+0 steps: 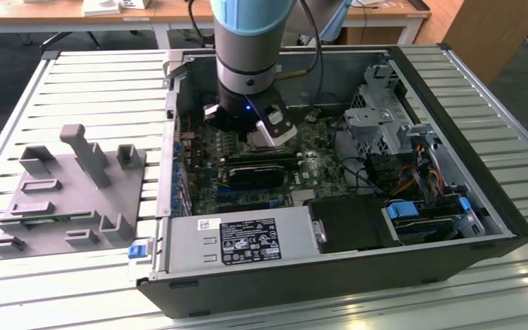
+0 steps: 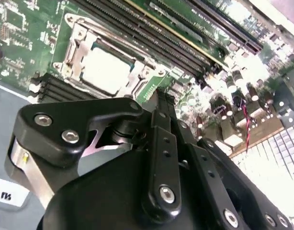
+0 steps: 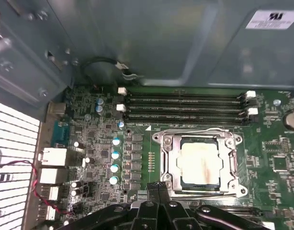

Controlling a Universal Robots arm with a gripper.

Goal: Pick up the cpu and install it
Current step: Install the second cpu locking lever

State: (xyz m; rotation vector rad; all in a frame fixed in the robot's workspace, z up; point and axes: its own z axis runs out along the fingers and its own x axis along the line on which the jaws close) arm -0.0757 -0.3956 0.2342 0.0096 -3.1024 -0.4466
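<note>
Lies in the socket (image 3: 199,132) on the board inside the case (image 1: 484,199): cpu (image 3: 200,164), flat, silvery top facing up out of the board, also clear in the second wrist view (image 2: 105,72). Looks level within the metal frame, with no corner visibly riding high. Nearly square, so no real long axis; edges run parallel to the frame and to the memory slots (image 3: 185,108) alongside.

Hovers just beside the socket, on the side away from the slots: tool (image 3: 159,188), tips pressed together and pinching nothing, apart from the chip. Hangs low over the middle of the board in the exterior view (image 1: 262,134).

Judging by this, placing looks done and seating is the matter in hand. To do it well:
- Keep the tips off the chip and frame; avoid any sideways nudge.
- Move only straight along the board's normal, never dragging across.
- Confirm all four edges sit evenly below the frame.
- Mind the upright capacitors (image 3: 116,155) nearby.
</note>
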